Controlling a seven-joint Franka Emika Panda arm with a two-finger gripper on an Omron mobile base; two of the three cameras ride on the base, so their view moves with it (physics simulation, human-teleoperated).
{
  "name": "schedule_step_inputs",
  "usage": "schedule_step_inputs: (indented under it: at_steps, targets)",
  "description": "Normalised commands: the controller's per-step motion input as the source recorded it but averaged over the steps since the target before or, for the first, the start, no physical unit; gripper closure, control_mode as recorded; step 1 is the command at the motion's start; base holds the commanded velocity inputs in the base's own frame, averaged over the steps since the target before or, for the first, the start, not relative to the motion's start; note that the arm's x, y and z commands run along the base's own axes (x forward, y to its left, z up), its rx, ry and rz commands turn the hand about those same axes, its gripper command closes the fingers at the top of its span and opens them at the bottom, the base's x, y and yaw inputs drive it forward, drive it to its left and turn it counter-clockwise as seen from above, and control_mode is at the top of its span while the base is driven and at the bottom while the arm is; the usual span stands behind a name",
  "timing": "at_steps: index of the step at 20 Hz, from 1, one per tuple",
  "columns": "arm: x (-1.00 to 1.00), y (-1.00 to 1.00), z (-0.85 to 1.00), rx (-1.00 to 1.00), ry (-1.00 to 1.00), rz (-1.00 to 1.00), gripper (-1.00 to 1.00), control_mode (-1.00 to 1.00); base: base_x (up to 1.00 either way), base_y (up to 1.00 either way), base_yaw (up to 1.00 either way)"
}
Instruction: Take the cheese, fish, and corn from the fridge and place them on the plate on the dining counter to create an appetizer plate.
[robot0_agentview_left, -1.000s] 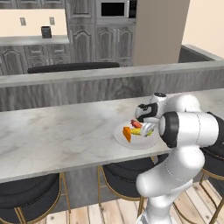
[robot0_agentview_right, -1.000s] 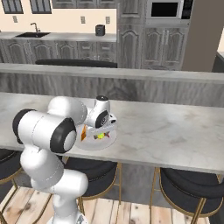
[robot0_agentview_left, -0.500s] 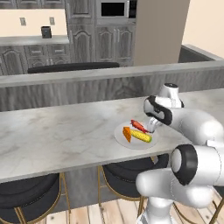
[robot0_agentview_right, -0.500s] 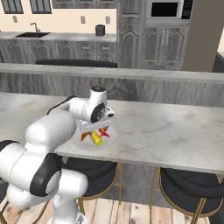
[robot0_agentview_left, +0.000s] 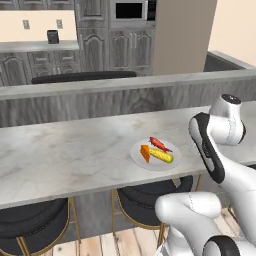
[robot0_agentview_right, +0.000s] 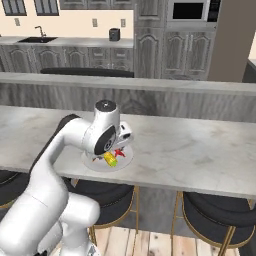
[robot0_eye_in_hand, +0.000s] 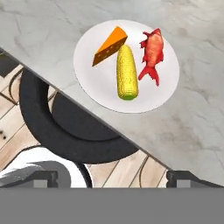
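Left base view: on the marbled grey-white counter (robot0_agentview_left: 60, 155) sits a round, flat, pale plate (robot0_agentview_left: 137, 156) bearing an orange cheese wedge (robot0_agentview_left: 145, 153), a bumpy yellow corn (robot0_agentview_left: 161, 155) and a red fish (robot0_agentview_left: 159, 144). The arm has swung away rightward since half a second ago.

Right base view: the arm's white wrist hides part of the plate.

Hand view: the end effector (robot0_eye_in_hand: 113, 178) fingertips stand wide apart, empty, above a black stool (robot0_eye_in_hand: 65, 131); corn lies between cheese and fish.
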Motion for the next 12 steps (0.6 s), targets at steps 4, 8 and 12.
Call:
schedule_step_inputs:
  at_steps: [4, 8, 12]
  targets:
    - [-1.00, -0.44, 0.40, 0.00, -0.25, 0.00, -1.00, -1.00, 0.00, 0.00, 0.00]
    - [-1.00, -0.58, 0.29, 0.00, -0.25, 0.00, -1.00, -1.00, 0.00, 0.00, 0.00]
    - [-1.00, -0.69, 0.28, 0.00, -0.22, 0.00, -1.00, -1.00, 0.00, 0.00, 0.00]
